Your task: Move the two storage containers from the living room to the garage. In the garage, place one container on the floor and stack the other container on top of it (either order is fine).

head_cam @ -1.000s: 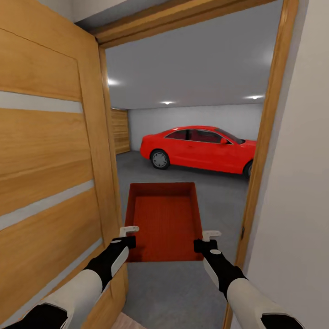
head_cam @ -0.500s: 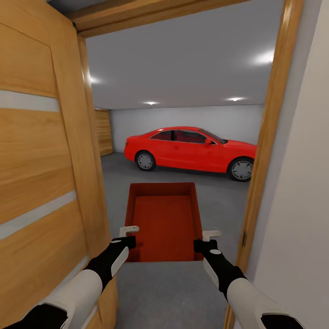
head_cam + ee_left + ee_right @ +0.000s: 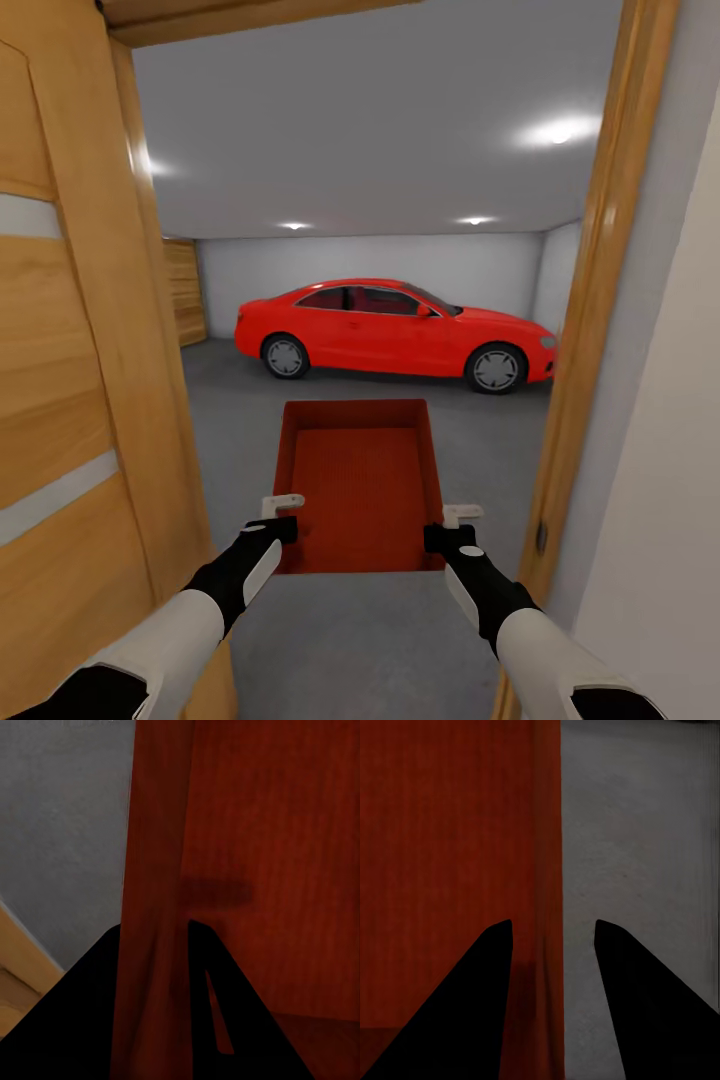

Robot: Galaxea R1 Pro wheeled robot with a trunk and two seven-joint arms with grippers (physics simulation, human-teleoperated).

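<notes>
A red-orange open-top storage container (image 3: 360, 480) hangs level in front of me, above the grey floor (image 3: 350, 640) at the doorway into the garage. My left gripper (image 3: 283, 520) is shut on its left wall near the close corner, and my right gripper (image 3: 447, 528) is shut on its right wall. In the left wrist view the red wall (image 3: 157, 870) runs between the dark fingers of the left gripper (image 3: 155, 926). In the right wrist view the thin wall edge (image 3: 549, 832) passes between the fingers of the right gripper (image 3: 552, 922). The bin is empty.
An open wooden door (image 3: 70, 400) stands close on my left. The wooden door frame (image 3: 585, 350) and a white wall (image 3: 660, 500) are close on my right. A red car (image 3: 395, 335) is parked across the far side of the garage, with grey floor between it and me.
The whole view has moved forward through the doorway: the door has slid off to the left and more of the car and garage shows. Grippers and container keep their place.
</notes>
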